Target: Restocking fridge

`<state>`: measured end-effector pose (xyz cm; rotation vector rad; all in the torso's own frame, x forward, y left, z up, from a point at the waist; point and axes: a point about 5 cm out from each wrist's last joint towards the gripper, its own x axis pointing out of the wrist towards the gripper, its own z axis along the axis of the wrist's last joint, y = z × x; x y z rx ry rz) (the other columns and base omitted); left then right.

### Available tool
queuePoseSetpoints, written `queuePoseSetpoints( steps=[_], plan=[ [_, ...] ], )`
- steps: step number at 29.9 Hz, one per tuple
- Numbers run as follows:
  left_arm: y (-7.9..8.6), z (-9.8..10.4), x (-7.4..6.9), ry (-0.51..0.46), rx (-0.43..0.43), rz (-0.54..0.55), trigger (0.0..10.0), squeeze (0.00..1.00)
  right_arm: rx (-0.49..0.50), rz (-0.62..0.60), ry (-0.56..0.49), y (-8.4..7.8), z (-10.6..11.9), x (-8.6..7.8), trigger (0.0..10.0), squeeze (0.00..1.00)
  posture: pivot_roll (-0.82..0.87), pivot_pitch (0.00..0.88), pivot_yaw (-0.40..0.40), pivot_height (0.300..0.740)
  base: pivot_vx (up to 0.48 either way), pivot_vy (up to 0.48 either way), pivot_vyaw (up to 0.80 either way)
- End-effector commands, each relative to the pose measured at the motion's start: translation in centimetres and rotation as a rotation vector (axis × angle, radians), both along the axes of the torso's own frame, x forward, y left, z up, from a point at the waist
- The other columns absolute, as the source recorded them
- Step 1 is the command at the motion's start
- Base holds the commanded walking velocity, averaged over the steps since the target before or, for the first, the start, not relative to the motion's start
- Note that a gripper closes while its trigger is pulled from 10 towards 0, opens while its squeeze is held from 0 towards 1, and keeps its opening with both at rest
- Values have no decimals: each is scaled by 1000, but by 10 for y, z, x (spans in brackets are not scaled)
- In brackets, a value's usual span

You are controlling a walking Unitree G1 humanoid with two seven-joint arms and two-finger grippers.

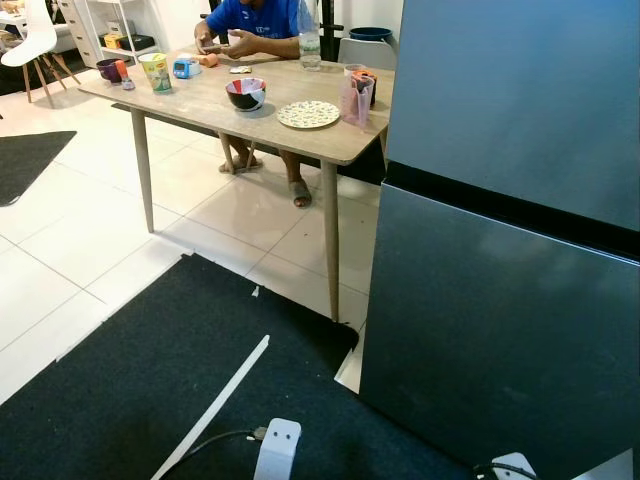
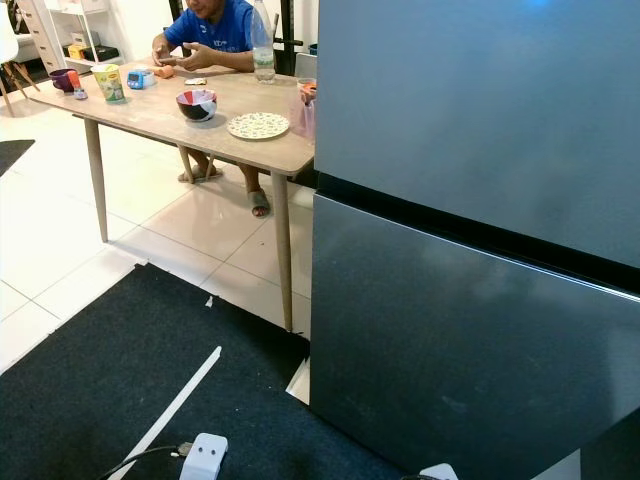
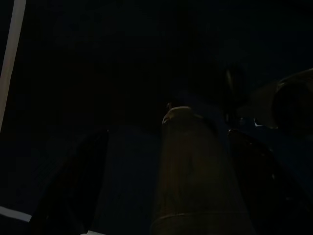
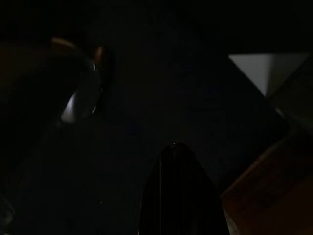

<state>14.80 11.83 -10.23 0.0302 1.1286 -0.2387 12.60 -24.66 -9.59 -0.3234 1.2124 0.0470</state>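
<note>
Noted a tall grey fridge (image 1: 520, 260) standing shut at the right of the head views, upper and lower doors divided by a dark horizontal seam, its left edge just beside the near corner of a wooden table (image 1: 200, 100). Recorded on that table, from the far left end toward the fridge: a dark purple cup (image 1: 108, 69), a yellow-green printed cup (image 1: 156, 72), a small blue item (image 1: 184, 68), a dark bowl with a red and white pattern (image 1: 246, 93), a patterned plate (image 1: 308, 114) and a pinkish clear pitcher (image 1: 358, 96) near the corner closest to the fridge. Saw a clear plastic bottle (image 1: 309, 40) upright at the far edge. Observed a person in a blue shirt (image 1: 250, 20) seated behind the table, hands together over the top, sandalled feet visible beneath. Logged a black mat (image 1: 180, 380) on pale tiled floor (image 1: 70, 240) in front of the fridge, crossed by a white strip (image 1: 215, 405). Found both wrist views very dark. Made out two dark fingers (image 3: 78, 196) of the left gripper (image 3: 166, 191) standing well apart, with a dim cylindrical shape between them; contact not discernible. Made out one dark finger (image 4: 178, 196) of the right gripper; spread of that claw could not be told.
</note>
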Motion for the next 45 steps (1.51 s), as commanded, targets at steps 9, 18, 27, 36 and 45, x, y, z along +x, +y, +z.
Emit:
queuePoseSetpoints(
  steps=[9,18,27,36,45],
  plan=[
    [-7,-1,-4,2,16,-47,10000,0,185,125,-158,27,19,56,10000,0,28,0,33,740,0,0,0],
    [97,3,-18,41,71,-11,10000,0,497,361,-340,59,46,93,10000,0,16,34,29,740,0,0,0],
    [87,0,-21,32,51,-25,10000,0,758,605,-448,92,83,121,10000,0,17,17,18,740,0,0,0],
    [81,-1,-22,34,41,-45,10000,0,995,947,-475,131,131,125,10000,0,8,0,6,740,0,0,0],
    [76,-3,-25,42,36,-33,10000,0,1321,953,-887,163,241,156,10000,0,3,0,1,740,0,0,0]
  ],
)
